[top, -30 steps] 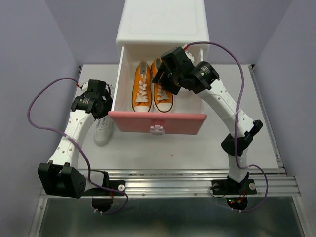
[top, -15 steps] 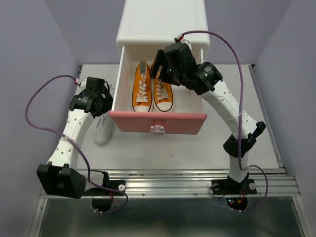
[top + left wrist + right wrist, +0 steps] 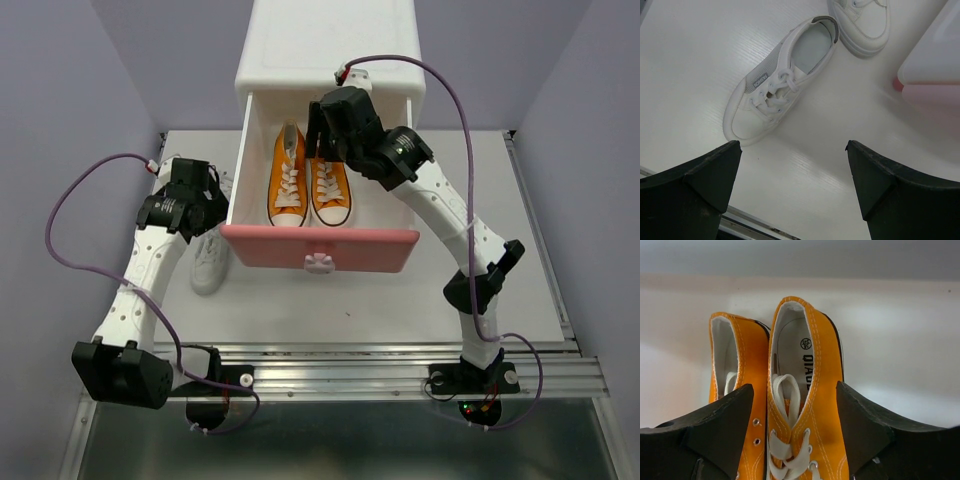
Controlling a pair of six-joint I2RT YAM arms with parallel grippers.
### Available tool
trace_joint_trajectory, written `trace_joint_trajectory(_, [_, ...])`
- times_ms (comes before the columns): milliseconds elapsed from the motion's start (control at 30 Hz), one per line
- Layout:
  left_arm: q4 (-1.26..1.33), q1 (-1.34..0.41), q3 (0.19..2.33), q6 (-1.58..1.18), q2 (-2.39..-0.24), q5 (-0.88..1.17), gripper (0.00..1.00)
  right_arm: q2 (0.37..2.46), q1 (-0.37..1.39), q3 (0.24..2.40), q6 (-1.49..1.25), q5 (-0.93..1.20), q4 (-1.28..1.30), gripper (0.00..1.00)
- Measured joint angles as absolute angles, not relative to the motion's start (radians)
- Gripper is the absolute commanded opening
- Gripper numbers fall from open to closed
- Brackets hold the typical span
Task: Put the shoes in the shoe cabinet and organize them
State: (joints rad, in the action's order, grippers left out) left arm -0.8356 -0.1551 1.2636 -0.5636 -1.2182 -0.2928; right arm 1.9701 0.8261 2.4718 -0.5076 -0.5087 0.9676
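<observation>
The white shoe cabinet has its upper drawer pulled out, pink front toward me. Two orange sneakers lie side by side in it, toes forward. My right gripper hangs open over their heels; in the right wrist view its fingers stand either side of one orange sneaker, not closed on it, with the other beside it. My left gripper is open and empty above a white sneaker. A second white sneaker lies beyond.
The white sneakers lie on the table to the left of the drawer. The drawer's pink corner shows at the right of the left wrist view. The table's near metal rail runs along the front. The lower drawer is hidden.
My right gripper has moved up and back from over the right orange sneaker toward the rear of the drawer. The left arm has shifted only slightly.
</observation>
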Motion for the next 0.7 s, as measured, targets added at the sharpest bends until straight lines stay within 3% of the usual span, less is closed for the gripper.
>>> trace_joint_trajectory(167, [-0.836, -0.155, 1.264, -0.577, -1.213, -0.293, 0.99, 1.987, 0.826, 2.437, -0.501, -0.506, 0.944, 0.55])
trace_joint_trajectory(300, [-0.836, -0.155, 1.264, -0.584, -1.212, -0.293, 0.99, 1.987, 0.828, 2.436, -0.522, -0.517, 0.942, 0.24])
trace_joint_trajectory(367, [-0.836, -0.155, 1.264, -0.585, -1.212, -0.293, 0.99, 1.987, 0.831, 2.436, -0.534, -0.525, 0.952, 0.19])
trace_joint_trajectory(467, [-0.836, -0.155, 1.263, -0.585, -1.209, -0.293, 0.99, 1.985, 0.833, 2.436, -0.554, -0.532, 0.951, 0.01])
trace_joint_trajectory(700, [-0.836, -0.155, 1.262, -0.584, -1.199, -0.293, 0.99, 1.98, 0.833, 2.437, -0.599, -0.537, 0.965, 0.01])
